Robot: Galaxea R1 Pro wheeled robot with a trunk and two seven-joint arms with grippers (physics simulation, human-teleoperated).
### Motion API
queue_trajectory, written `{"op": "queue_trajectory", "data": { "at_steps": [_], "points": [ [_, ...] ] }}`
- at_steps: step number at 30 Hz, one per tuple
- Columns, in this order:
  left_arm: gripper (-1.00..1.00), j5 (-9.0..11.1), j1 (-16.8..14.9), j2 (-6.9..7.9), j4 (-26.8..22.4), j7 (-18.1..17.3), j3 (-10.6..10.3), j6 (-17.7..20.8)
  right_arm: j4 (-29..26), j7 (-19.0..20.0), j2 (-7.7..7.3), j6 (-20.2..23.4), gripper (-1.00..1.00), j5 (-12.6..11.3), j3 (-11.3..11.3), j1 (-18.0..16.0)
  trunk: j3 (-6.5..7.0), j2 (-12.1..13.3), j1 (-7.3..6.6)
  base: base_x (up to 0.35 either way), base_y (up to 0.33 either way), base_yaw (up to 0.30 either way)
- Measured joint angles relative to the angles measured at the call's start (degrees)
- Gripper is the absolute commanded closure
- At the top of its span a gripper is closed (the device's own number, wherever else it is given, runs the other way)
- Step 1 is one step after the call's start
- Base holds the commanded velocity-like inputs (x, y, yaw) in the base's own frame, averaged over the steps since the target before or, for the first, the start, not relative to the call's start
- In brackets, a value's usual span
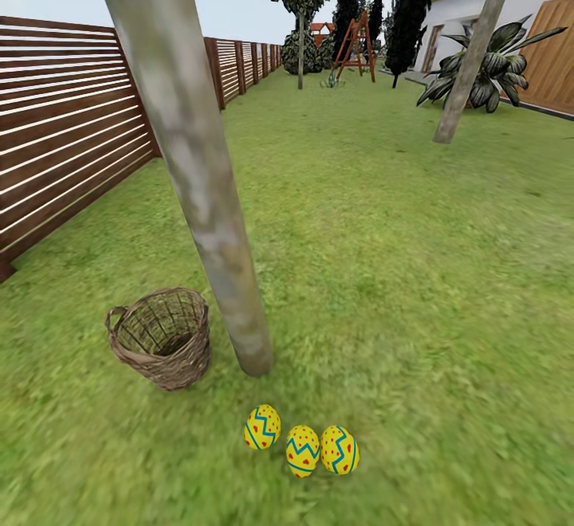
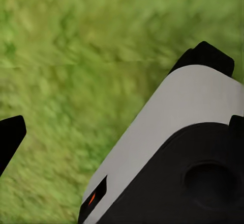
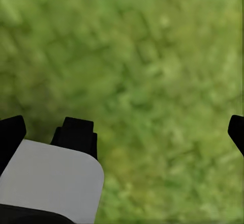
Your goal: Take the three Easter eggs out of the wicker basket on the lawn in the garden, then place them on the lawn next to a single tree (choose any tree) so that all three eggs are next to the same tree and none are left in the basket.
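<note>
Three Easter eggs (image 1: 301,444) lie close together on the lawn (image 1: 414,287) just before the tree (image 1: 191,159); the wicker basket (image 1: 162,337), left of the trunk, looks empty; right gripper (image 3: 122,132) spread wide over grass, holding nothing; the left gripper's spread I cannot tell.

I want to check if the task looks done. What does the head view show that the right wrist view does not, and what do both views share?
Head view: three Easter eggs lie together on the grass near the foot of the tree, and the wicker basket stands beside the trunk with no egg visible inside. A slatted fence and a house are farther off.

Right wrist view: blurred grass close up, with the right gripper fingertips far apart at the edges and nothing between them.

Both share the lawn.
</note>
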Motion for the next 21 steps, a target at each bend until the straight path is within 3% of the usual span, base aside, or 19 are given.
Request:
{"op": "queue_trajectory", "data": {
  "at_steps": [21],
  "points": [
    [-1.00,-0.18,0.01,0.21,-0.09,-0.22,0.11,0.00,0.07,-0.02,-0.09,-0.06,-1.00,-0.02,0.00,0.79,0.00,0.00,0.00,0.000,0.000,0.000]
  ]
}}
